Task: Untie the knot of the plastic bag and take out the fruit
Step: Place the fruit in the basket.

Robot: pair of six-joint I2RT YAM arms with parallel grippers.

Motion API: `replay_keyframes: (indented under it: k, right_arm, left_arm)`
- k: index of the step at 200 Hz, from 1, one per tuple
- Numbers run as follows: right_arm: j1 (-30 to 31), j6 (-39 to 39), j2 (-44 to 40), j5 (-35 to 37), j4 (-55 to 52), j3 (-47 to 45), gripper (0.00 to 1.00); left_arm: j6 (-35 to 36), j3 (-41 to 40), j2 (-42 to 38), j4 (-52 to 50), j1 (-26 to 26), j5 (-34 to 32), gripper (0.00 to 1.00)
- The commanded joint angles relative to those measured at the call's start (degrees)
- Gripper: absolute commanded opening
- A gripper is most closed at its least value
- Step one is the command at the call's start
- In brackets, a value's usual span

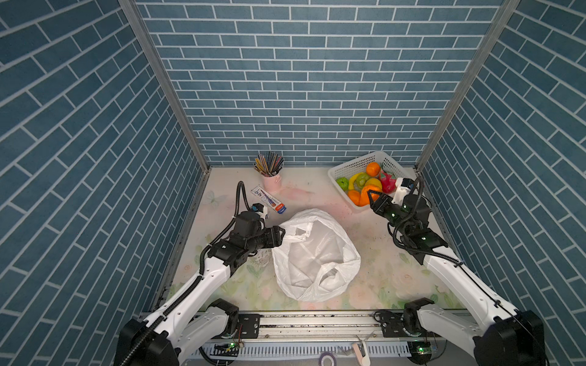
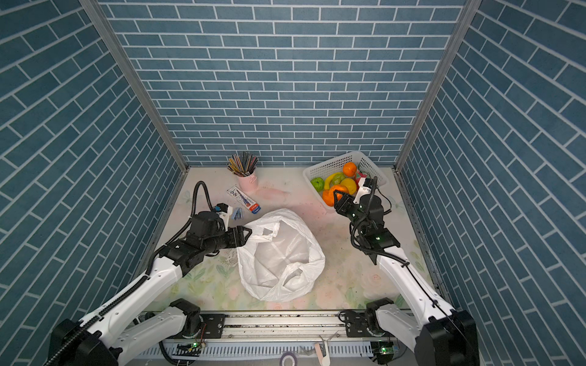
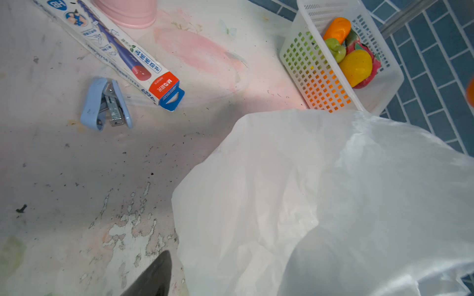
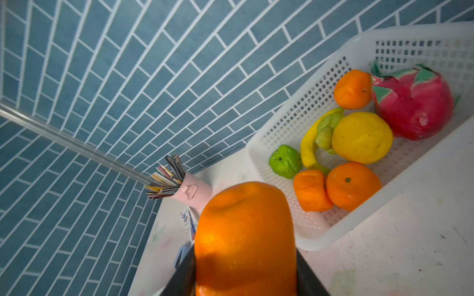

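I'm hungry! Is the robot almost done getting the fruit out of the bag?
Nearly. Done: the plastic bag lies open, handles untied, and no fruit shows inside; several pieces sit in the basket. In hand: the right claw holds an orange by the basket. Still to do: setting it down; the left claw is at the bag's edge.
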Motion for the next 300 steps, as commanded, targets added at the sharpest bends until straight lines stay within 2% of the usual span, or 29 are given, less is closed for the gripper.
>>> replay_keyframes:
  k: [1,36,85,133,188,213,241,274,300]
  right_arm:
    - [-3.61,3.25,5.91,-4.43,8.09,1.32,0.32]
    - [-8.38,3.10,17.76,-6.96,13.81,5.58,0.32]
    - [-9.56,3.03,35.60,-11.05,15.97,17.81,0.32]
    - [-9.48,6.17,49.87,-15.85,14.43,30.85,0.33]
    - [-8.78,8.20,58.25,-16.63,7.19,39.44,0.42]
    - [-8.77,7.82,59.87,-16.86,4.13,41.68,0.50]
    - [-8.77,6.07,57.66,-15.86,1.50,41.63,0.63]
    - [-9.03,3.04,49.47,-12.32,-1.64,38.12,0.74]
    - [-9.55,0.20,39.28,-10.52,-1.82,31.58,0.76]
  left_arm:
    - [0.57,1.83,-1.63,0.34,0.41,3.58,0.87]
    - [1.23,3.43,-4.89,1.28,0.44,6.33,0.87]
    - [3.51,7.75,-8.45,3.00,0.40,13.62,0.87]
    - [6.11,13.72,-7.92,2.07,0.11,11.75,0.87]
    - [8.49,15.51,-6.40,0.15,0.15,10.28,0.87]
    - [9.29,15.69,-6.19,-0.36,0.15,9.69,0.87]
    - [9.73,16.69,-5.54,-1.82,0.15,6.79,0.87]
    - [9.47,16.06,-5.44,-1.74,0.15,1.73,0.87]
    - [9.92,13.94,-6.18,0.35,0.24,-2.57,0.87]
